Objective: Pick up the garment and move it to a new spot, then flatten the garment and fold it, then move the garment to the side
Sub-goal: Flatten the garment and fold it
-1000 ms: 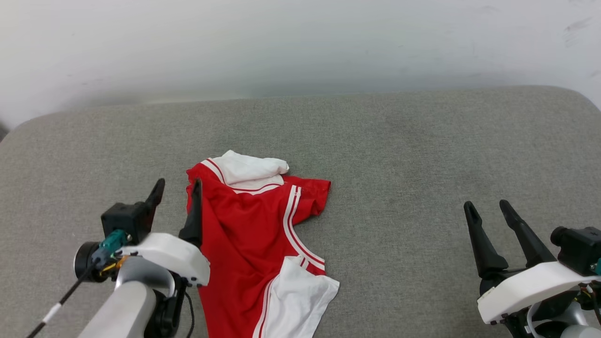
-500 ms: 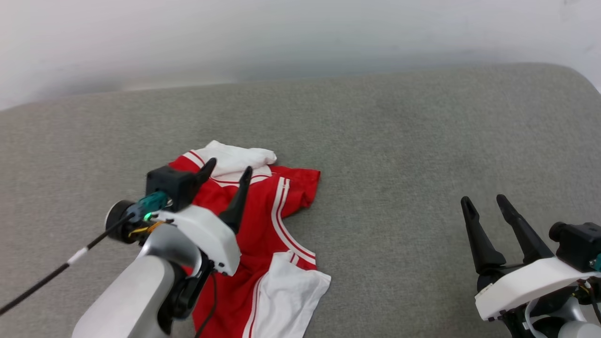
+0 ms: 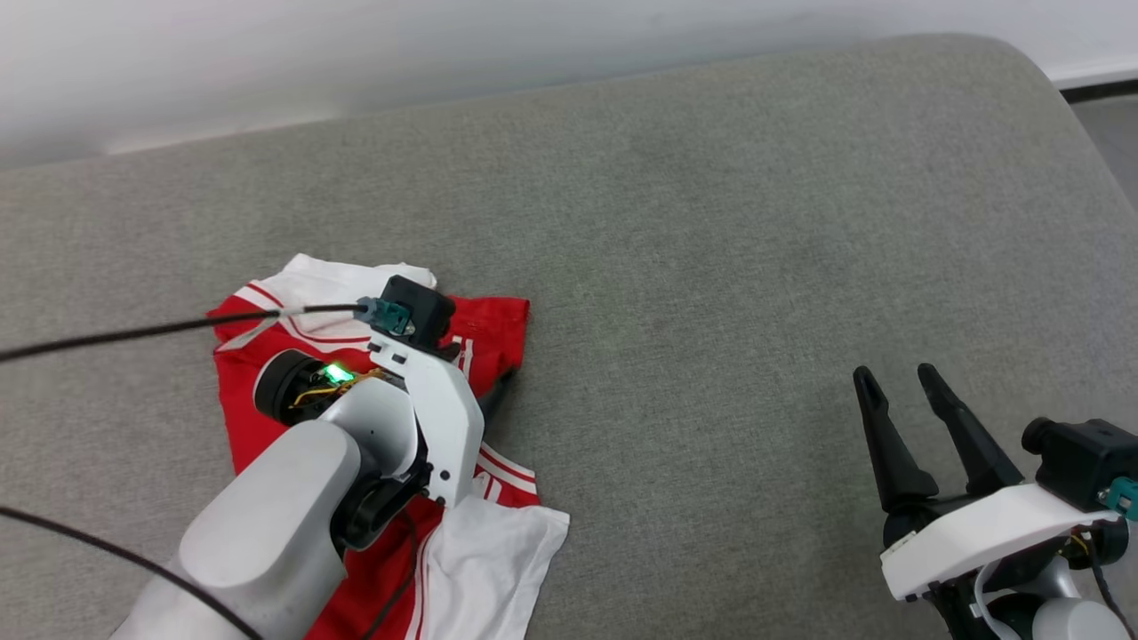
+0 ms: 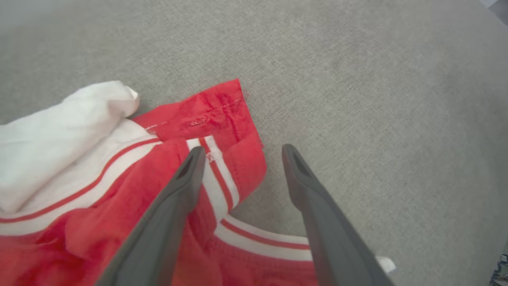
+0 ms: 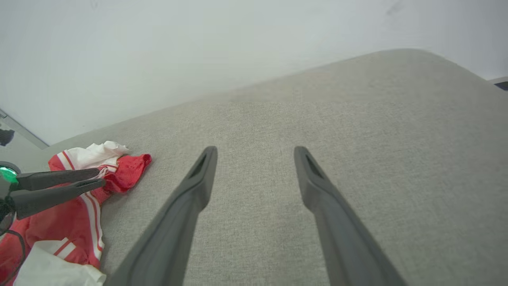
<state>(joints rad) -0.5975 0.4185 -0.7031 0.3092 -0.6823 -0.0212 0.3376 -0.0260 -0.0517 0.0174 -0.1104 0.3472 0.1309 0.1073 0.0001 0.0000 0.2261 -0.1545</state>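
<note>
Left hand (image 4: 243, 153) over the garment's edge, fingers spread wide, nothing held. In the left wrist view one finger lies above the red cloth by the striped trim and the other above bare cushion, so the jaws straddle a red corner flap. Cannot tell whether the tips touch the cloth.

Garment (image 3: 238, 400): a crumpled heap, not flat, on the left part of the cushion (image 3: 711, 267). Red body in loose folds. One white sleeve is bunched at the far end, and another white sleeve spills out at the near end. Lettering not seen. The left forearm covers the heap's middle in the head view.

Right hand (image 3: 893, 373): well apart from the garment, low on the right side of the cushion. Fingers wide apart and empty, pointing away from the robot.

Around it: the grey cushion runs bare to the right, giving plenty of room for a new spot. Pale wall (image 3: 356, 53) behind.

Step, as judged: the first one, the pick-up. The reach looks made and the grip is not yet taken.

Next move calls for: lowering the left fingers until the red flap sits between them, then closing firmly. Thin jersey may slip or give up only one layer. Lift high enough for the trailing sleeves to clear the cushion before carrying it right.
</note>
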